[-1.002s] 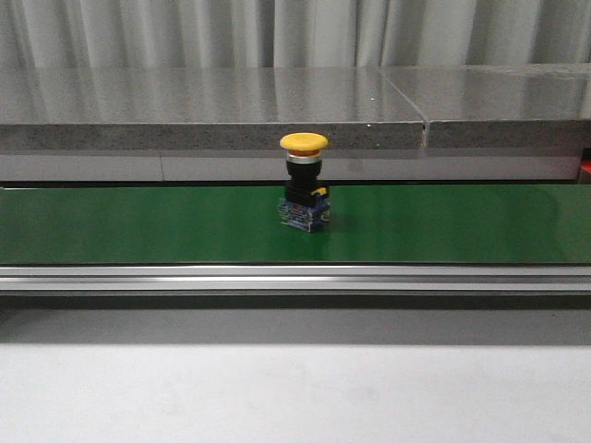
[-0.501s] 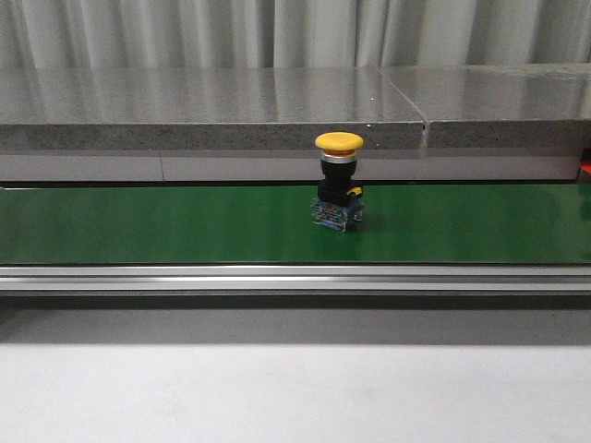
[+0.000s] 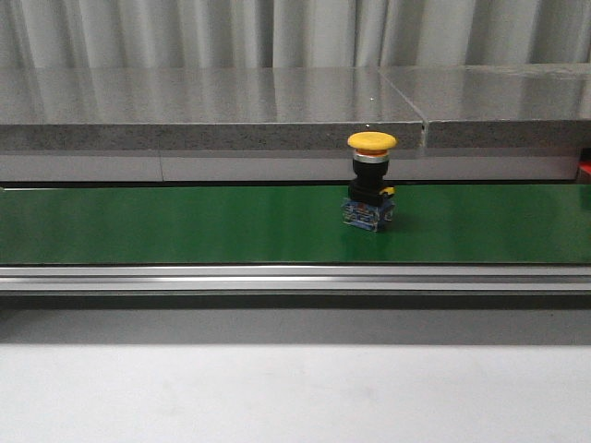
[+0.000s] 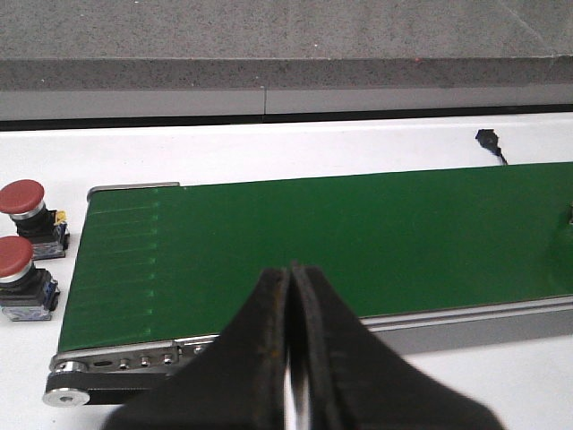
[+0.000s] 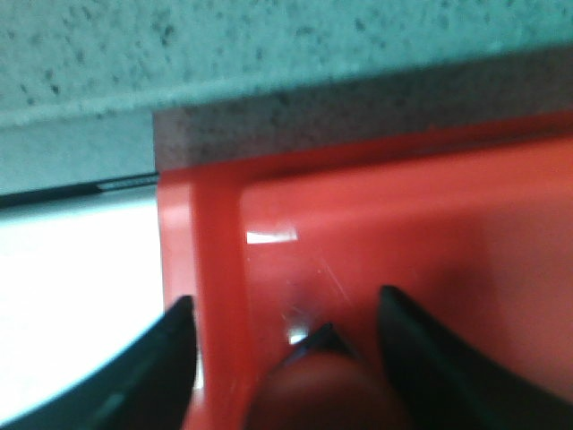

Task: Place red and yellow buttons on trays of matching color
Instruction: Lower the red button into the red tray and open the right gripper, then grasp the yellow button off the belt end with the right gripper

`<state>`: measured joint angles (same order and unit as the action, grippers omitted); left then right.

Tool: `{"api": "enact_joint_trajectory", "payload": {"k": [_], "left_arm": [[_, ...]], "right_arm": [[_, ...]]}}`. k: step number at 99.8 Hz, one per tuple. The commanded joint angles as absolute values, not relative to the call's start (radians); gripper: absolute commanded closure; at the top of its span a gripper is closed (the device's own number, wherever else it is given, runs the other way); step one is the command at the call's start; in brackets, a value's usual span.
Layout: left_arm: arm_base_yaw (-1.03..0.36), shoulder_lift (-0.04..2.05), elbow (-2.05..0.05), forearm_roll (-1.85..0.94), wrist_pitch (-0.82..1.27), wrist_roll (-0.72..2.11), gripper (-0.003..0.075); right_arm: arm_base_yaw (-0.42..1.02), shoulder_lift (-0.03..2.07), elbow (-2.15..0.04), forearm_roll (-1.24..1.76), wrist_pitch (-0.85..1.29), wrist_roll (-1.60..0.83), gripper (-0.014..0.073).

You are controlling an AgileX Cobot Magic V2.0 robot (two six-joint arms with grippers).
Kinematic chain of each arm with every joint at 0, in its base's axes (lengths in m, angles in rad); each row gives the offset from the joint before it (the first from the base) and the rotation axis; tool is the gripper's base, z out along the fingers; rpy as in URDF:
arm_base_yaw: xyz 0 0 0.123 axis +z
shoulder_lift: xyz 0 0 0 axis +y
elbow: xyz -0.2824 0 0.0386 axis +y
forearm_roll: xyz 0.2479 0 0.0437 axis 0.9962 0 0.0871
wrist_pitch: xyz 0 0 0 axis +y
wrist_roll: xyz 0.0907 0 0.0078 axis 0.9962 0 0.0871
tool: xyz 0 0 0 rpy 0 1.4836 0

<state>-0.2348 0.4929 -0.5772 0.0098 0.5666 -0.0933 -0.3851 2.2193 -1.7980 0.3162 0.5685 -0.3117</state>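
Riding rightward since earlier frames, the yellow button (image 3: pixel 371 181) stands right of centre on the green belt (image 3: pixel 185 226). Only the wrist views show the grippers: the left gripper (image 4: pixel 291 340) clenched empty, the right gripper (image 5: pixel 286 345) spread over a red button (image 5: pixel 318 394) and the red tray (image 5: pixel 430 224).

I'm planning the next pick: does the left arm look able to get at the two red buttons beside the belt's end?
Probably yes. Both red buttons stand upright on the table beside the belt, with nothing over them. The left pincer is shut, so it must open first.
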Motion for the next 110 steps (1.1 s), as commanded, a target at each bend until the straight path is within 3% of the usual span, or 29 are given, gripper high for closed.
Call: {"api": "enact_joint_trajectory", "payload": {"k": [1, 30, 63, 82, 110], "left_arm": [[-0.236, 0.497, -0.604, 0.007, 0.486, -0.104, 0.0739], [-0.236, 0.497, -0.604, 0.007, 0.486, -0.104, 0.0739], [-0.236, 0.497, -0.604, 0.007, 0.486, -0.104, 0.0739], [-0.236, 0.497, -0.604, 0.007, 0.486, -0.104, 0.0739], [-0.236, 0.497, -0.604, 0.007, 0.486, -0.104, 0.0739]], "right_arm": [[-0.394, 2.153, -1.854, 0.333, 0.549, -0.316, -0.0015], [-0.394, 2.109, -1.958, 0.35, 0.665, -0.312, -0.0033], [-0.39, 1.899, -1.935, 0.352, 0.775, -0.305, -0.0024], [-0.379, 1.715, -1.781, 0.352, 0.77, -0.339, 0.0034], [-0.362, 1.409, -1.396, 0.352, 0.726, -0.371, 0.0034]]}}
